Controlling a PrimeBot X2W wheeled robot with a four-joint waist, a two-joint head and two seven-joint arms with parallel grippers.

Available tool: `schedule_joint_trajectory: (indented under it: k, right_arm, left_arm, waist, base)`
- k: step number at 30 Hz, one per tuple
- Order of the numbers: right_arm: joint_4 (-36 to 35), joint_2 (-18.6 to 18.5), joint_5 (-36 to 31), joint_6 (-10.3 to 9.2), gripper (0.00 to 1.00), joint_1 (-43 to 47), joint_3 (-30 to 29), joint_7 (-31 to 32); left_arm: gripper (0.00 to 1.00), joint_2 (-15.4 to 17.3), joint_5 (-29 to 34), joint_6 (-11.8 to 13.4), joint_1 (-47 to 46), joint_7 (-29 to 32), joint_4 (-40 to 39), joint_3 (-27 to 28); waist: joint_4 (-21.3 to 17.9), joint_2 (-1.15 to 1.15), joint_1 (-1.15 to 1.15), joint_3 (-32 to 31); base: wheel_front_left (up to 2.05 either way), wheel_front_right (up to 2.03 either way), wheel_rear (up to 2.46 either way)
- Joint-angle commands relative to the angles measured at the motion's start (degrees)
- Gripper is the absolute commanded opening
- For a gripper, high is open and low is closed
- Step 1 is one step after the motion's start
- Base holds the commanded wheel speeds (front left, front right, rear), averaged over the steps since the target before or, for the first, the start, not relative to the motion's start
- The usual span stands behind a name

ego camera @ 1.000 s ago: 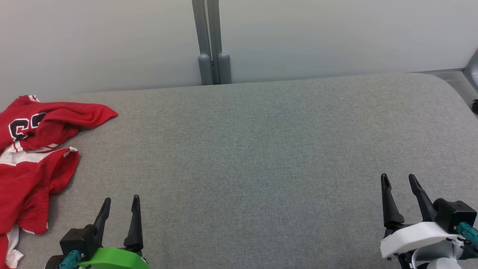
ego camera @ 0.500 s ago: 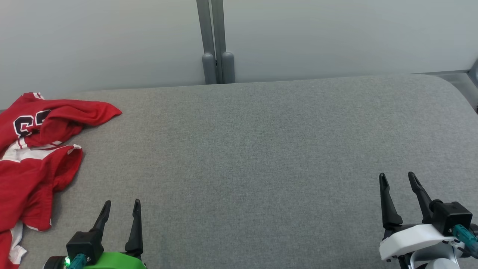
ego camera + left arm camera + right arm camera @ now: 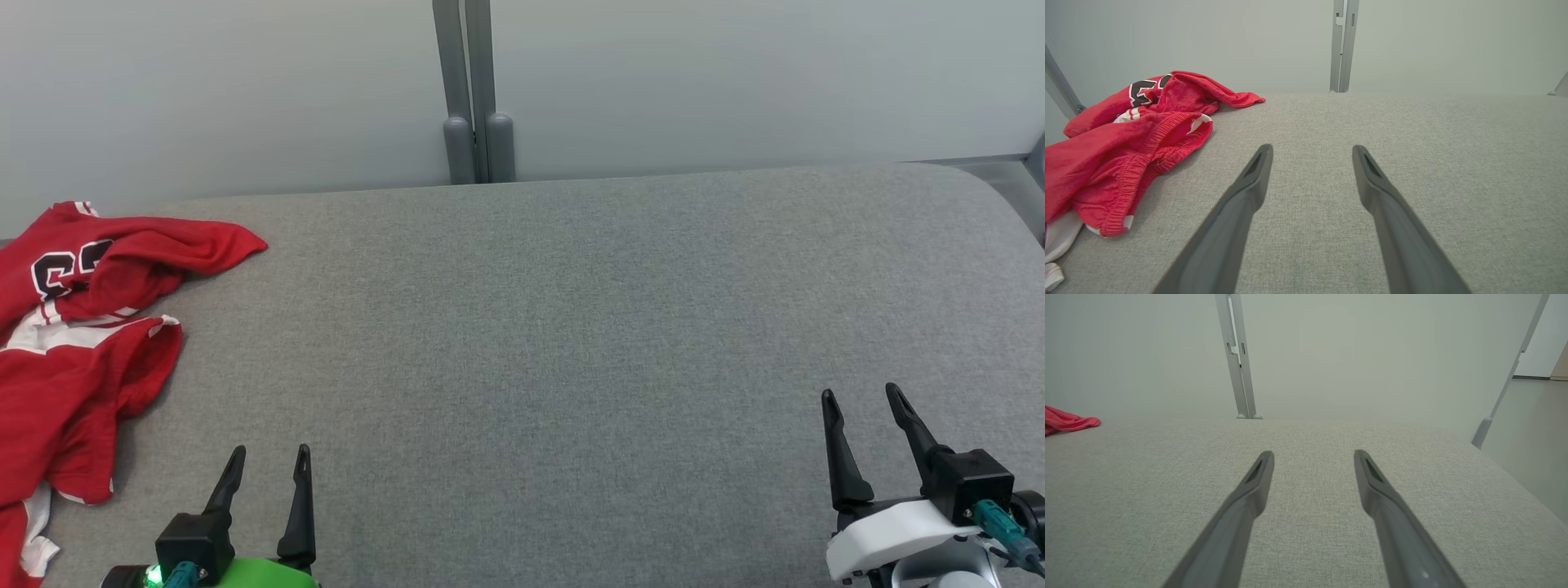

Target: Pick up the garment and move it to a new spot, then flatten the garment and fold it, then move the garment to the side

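Waiting untouched, the crumpled red garment [image 3: 82, 351] lies at the left edge of the table [image 3: 571, 327]; left gripper [image 3: 271, 449] and right gripper [image 3: 860, 392] hover spread and empty, so pickup likely calls for reaching left.

One garment [image 3: 73, 392], one table [image 3: 571, 327], two pairs of jaws.

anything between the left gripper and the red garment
Nothing. Between the left gripper and the garment there is only a bare stretch of grey table. The head view shows this, and so does the left wrist view.
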Motion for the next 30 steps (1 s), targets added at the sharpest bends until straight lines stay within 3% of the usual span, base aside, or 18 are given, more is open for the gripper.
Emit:
schedule_joint_trajectory:
  k: [1,8,13,17,24,30]
  right_arm:
    - [0.09,-0.32,-0.43,0.02,1.00,0.51,0.09,-0.36]
    - [0.30,-0.58,0.13,0.02,1.00,0.77,-0.05,-0.36]
    - [-0.15,-0.20,0.73,0.02,1.00,0.98,0.25,-0.36]
    - [-0.34,0.31,1.09,0.02,1.00,1.34,1.23,-0.32]
    - [0.29,0.77,1.51,0.01,1.00,0.85,4.25,-0.32]
    - [0.23,0.92,2.32,0.01,1.00,-0.95,6.85,-0.32]
  left_arm:
    - [1.00,-0.13,0.47,-0.24,-0.37,-0.41,0.08,0.20]
    - [1.00,-0.50,0.57,-0.34,-0.82,-0.35,-0.08,0.47]
    - [1.00,-0.63,0.56,-0.37,-1.39,-0.34,0.18,0.77]
    - [1.00,-0.71,0.50,-0.38,-1.87,-0.34,0.49,0.91]
    - [1.00,-0.94,-0.32,-0.34,-1.64,-0.34,0.57,1.90]
    - [1.00,-1.15,-0.64,-0.34,-0.48,-0.34,-0.25,3.28]
  waist:
    - [-0.08,0.00,0.00,-0.01]
    - [0.00,0.00,0.00,-0.06]
    - [2.39,0.00,0.00,-0.16]
    - [7.05,0.00,0.00,-0.44]
    - [18.86,0.00,0.00,-1.52]
    - [24.07,0.00,0.00,-1.66]
  base:
    - [0.00,0.00,0.00]
    - [0.00,0.00,0.00]
    - [0.00,0.00,0.00]
    - [0.00,0.00,0.00]
    - [0.00,0.00,0.00]
    - [0.00,0.00,0.00]
